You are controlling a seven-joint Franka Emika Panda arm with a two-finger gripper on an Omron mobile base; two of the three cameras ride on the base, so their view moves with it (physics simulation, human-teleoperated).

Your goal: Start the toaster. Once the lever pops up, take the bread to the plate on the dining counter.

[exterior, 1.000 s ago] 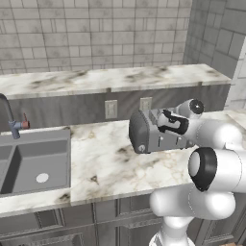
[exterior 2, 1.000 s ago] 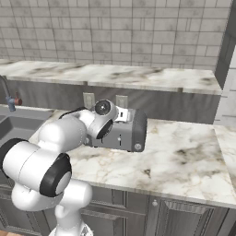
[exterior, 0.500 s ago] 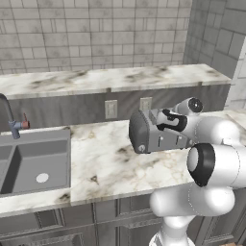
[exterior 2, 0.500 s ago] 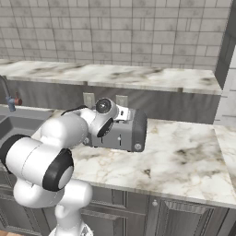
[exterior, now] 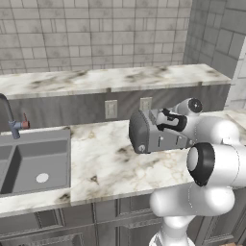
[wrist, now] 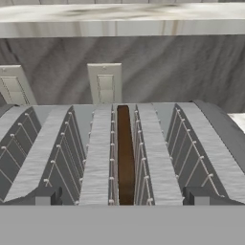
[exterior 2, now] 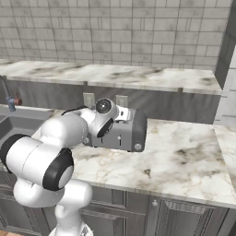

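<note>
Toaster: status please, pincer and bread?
Pincer open, just above toaster. Bread on edge in the middle slot, not held. Nothing blocks the slot.

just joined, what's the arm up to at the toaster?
The arm has its hand right over the toaster, which sits on the marble worktop right of the sink. In the hand view the open fingers straddle the middle slot, where the bread stands on edge, sunk in. Nothing is held. Whether the lever is down can't be told.
</note>
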